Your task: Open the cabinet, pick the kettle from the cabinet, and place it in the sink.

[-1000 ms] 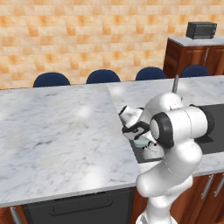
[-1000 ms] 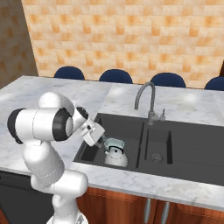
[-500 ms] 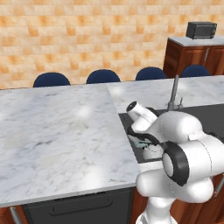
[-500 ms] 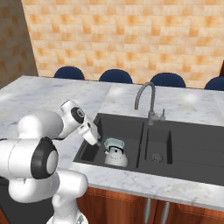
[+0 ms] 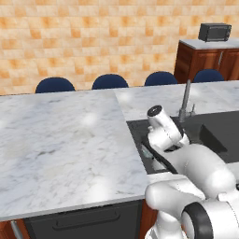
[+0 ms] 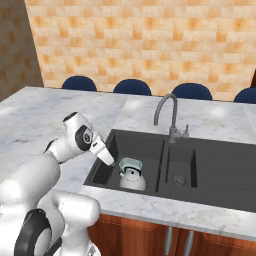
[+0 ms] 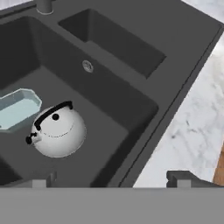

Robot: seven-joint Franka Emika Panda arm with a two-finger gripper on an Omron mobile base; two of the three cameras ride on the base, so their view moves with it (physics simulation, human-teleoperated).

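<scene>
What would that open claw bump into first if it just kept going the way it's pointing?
Most likely the dark sink: the open gripper looks down at its near rim and basin wall. The kettle sits off to one side of that line, though depth is hard to judge.

in sink (image 6: 200, 172): kettle (image 6: 132, 177), upright | just behind kettle: tub (image 6: 131, 164), touching | behind sink: tap (image 6: 170, 117) | behind tap, past counter (image 6: 60, 112): chairs (image 6: 132, 87)

Rear wall (image 5: 93, 42): orange-and-tan brick tiling. Counter (image 5: 60, 144): white marble with grey veining. Four dark blue chair backs (image 6: 132, 86) stand along its far edge. A black microwave (image 5: 214, 31) sits on a reddish-brown wooden cabinet (image 5: 205, 58) at right.
</scene>
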